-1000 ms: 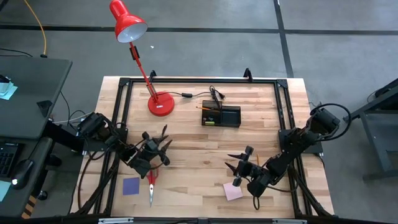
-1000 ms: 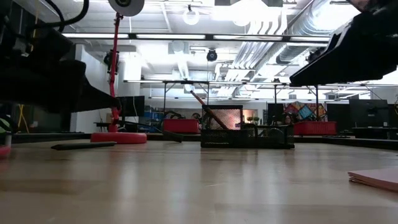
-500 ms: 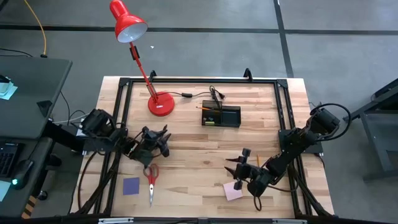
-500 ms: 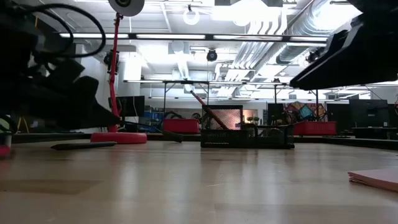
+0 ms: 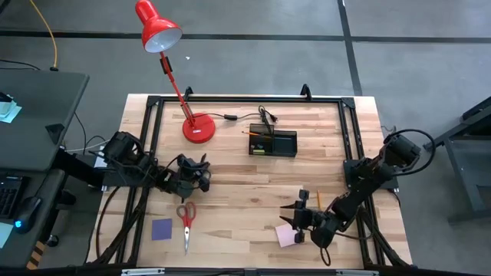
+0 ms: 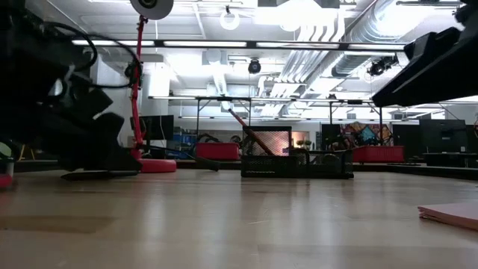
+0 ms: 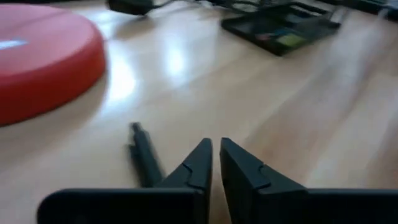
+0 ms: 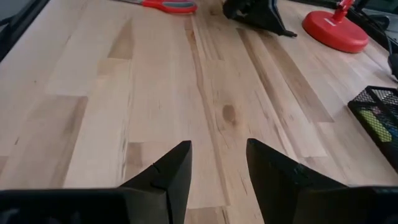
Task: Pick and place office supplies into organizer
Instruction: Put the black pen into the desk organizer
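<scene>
Honestly, only a few bits sit in the small black mesh organizer tray (image 5: 273, 143), while the left hand (image 7: 216, 163), pressed together, misses the black pen (image 7: 143, 158), the right hand (image 8: 217, 163) hangs spread, and the red-handled scissors (image 5: 186, 220) lie on the wooden surface (image 5: 245, 192).

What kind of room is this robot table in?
Probably a robotics lab or workshop: a light wooden table ringed by a black metal frame, bare silver ceiling ducts, and red storage bins beyond.
</scene>
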### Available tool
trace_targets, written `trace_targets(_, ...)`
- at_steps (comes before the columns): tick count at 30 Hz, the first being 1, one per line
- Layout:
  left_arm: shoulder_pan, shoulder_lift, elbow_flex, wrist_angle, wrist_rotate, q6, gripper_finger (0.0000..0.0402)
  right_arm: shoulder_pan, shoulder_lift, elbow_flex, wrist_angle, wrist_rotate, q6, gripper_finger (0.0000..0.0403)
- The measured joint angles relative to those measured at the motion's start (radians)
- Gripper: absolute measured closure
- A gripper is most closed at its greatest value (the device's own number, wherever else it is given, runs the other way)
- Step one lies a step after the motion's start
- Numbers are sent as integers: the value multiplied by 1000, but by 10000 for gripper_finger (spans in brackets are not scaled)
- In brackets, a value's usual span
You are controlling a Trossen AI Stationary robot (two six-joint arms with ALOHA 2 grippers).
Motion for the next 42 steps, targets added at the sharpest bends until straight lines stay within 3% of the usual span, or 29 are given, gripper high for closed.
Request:
trace_targets(3, 22, -3, 2, -57, -17, -61, 388, 8, 0, 0, 0, 7, 0, 258)
trace_targets(8, 19, -1, 3, -27, -6, 35, 389, 12, 0, 0, 0, 12, 7, 259)
trace_targets(18, 20, 0, 2, -28, -9, -5, 389, 12, 0, 0, -1, -10, 52, 259)
trace_targets(24, 16, -2, 16, 3, 81, 29, 394, 12, 0, 0, -1, -9, 27, 259)
trace_targets(30, 0, 1, 68, 42, 185, 184, 401, 12, 0, 0, -1, -8, 6, 259)
trace_targets(34, 0, 0, 119, -20, 241, 199, 400, 12, 0, 0, -2, -8, 6, 259)
trace_targets(42, 0, 3, 213, -115, 320, 376, 401, 12, 0, 0, -4, -10, 7, 259)
